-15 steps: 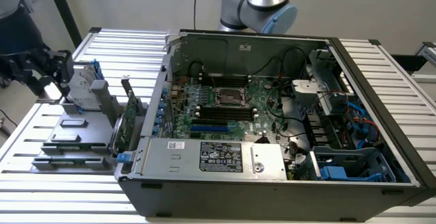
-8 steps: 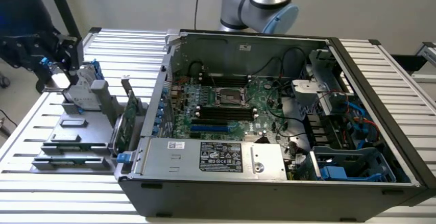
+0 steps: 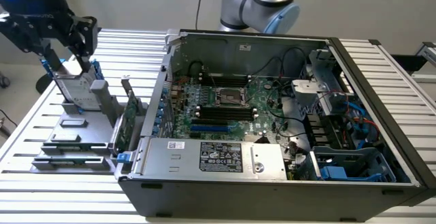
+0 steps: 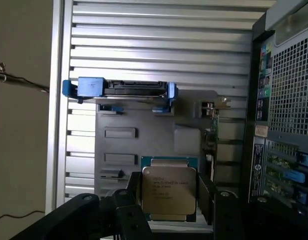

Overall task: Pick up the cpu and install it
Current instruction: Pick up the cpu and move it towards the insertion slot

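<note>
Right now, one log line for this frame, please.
gripper: shut on cpu | cpu: held over tray | socket: empty

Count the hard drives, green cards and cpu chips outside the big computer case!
cpu: 1
hard drive: 1
green circuit card: 3
Total: 5

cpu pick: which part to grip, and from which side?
Take the cpu by two opposite edges, coming square onto its face. It is a thin flat square, and the metal top plate gives nothing to pinch; only the side edges do. The gripper is placed that way, one finger against each side edge.
</note>
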